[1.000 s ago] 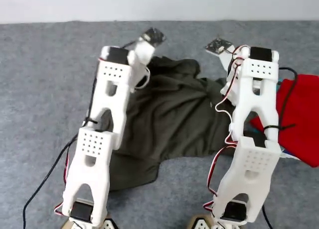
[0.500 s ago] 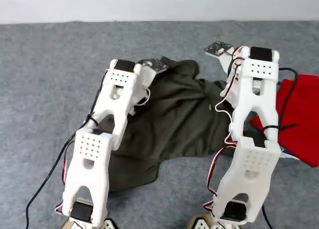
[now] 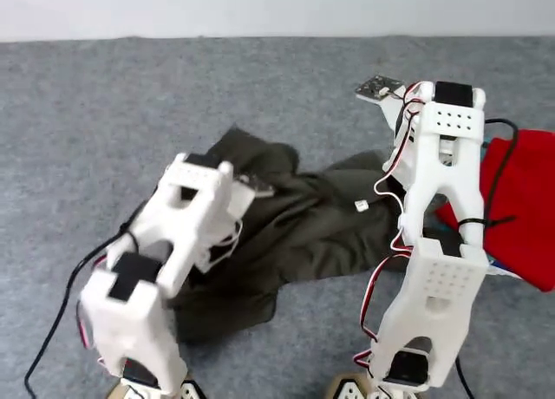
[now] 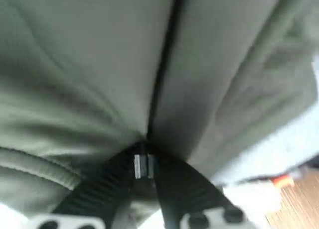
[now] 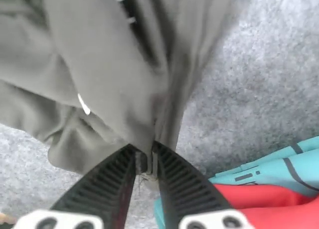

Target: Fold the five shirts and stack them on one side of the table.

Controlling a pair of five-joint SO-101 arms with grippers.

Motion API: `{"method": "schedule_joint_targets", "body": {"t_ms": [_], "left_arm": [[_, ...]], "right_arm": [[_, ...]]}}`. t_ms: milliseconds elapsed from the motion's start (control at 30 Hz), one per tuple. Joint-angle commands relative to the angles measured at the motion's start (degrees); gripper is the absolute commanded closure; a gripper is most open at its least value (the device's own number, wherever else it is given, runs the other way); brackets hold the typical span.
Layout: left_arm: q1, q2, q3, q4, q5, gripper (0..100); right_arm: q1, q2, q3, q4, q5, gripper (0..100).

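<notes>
On my left wrist camera, the left claw (image 4: 145, 162) is pressed together on a fold of the olive shirt (image 4: 99, 64), with the cloth bunching straight out from its tips. The right claw (image 5: 146, 157) likewise pinches an edge of the same shirt, which spreads away from it in gathers. A small white tag (image 5: 83, 104) shows on the fabric. Just beside that claw lie a teal shirt (image 5: 271, 171) and a red shirt (image 5: 249, 206), touching each other. From above I see the olive shirt crumpled between both arms on the grey table (image 3: 87, 113), with the red shirt at the table's right edge. Beyond the table stands a pale wall (image 3: 260, 9).
</notes>
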Motion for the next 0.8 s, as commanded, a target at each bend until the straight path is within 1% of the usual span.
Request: {"method": "schedule_joint_targets", "body": {"t_ms": [0,67,167,267,333,367,467,667,767], "left_arm": [[0.18,-11.08,7.52,0.0,-0.97,98],[0.18,-15.56,9.1,1.14,-1.85,98],[0.18,-22.95,7.52,2.73,-1.67,98],[-0.26,-29.1,1.98,3.25,-1.58,98],[-0.35,-30.68,-2.59,2.99,-1.05,94],[-0.35,-30.68,-4.88,2.81,0.62,92],[-0.35,-28.04,-10.51,-0.09,6.07,89],[-0.35,-14.33,-19.47,-9.49,11.87,89],[-0.35,-6.77,-25.19,-13.89,13.36,89]], "right_arm": [[0.31,-1.1,-3.25,0.92,-0.44,98.5],[0.31,-1.1,-3.25,0.92,-0.44,98.5],[0.22,-1.1,-3.25,0.92,-0.44,98.6],[0.22,-1.1,-3.25,0.92,-0.44,98.7],[0.22,-1.1,-3.25,1.01,-0.44,98.7],[0.13,-1.1,-3.25,1.19,-0.44,98.7],[0.04,-1.1,-3.25,2.59,-0.44,98.6],[0.13,-1.1,-3.25,2.86,-0.53,98.7],[0.13,-1.1,-3.25,2.95,-0.53,98.7]]}}
